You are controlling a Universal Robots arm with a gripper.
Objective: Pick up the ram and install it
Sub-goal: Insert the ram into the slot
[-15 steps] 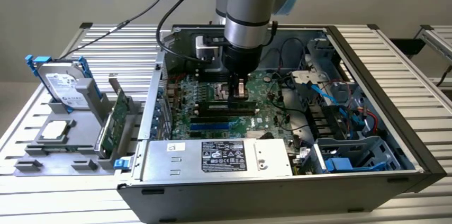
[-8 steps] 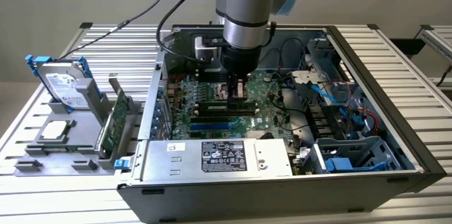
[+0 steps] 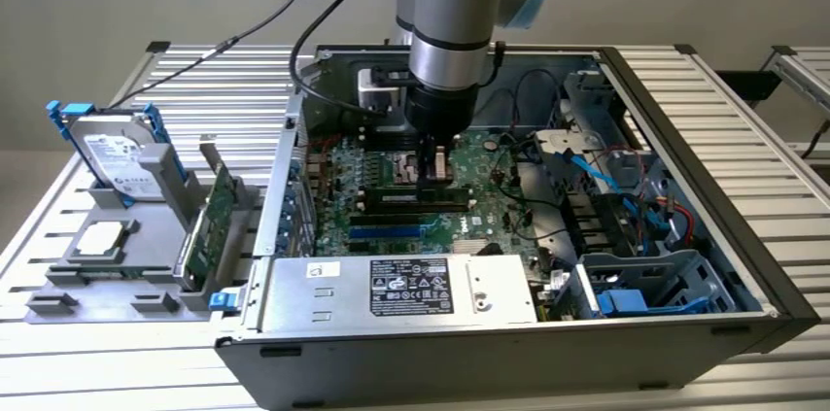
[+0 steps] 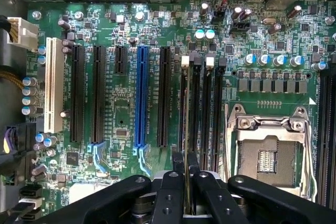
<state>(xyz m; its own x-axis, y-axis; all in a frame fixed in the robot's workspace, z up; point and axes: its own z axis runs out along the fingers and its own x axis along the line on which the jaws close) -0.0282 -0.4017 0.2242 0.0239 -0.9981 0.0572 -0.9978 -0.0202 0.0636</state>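
The fingers (image 4: 169, 195) are pinched nearly together on the ram (image 4: 186, 129), a thin green strip seen edge-on. It stands upright over the long black slots (image 4: 197, 114), beside the square metal socket (image 4: 265, 153). The open metal case (image 3: 726, 265) holds the green motherboard (image 4: 118, 103). Outside it, a grey rack (image 3: 78, 280) holds a silver drive (image 3: 117, 154) and a green card (image 3: 208, 226).
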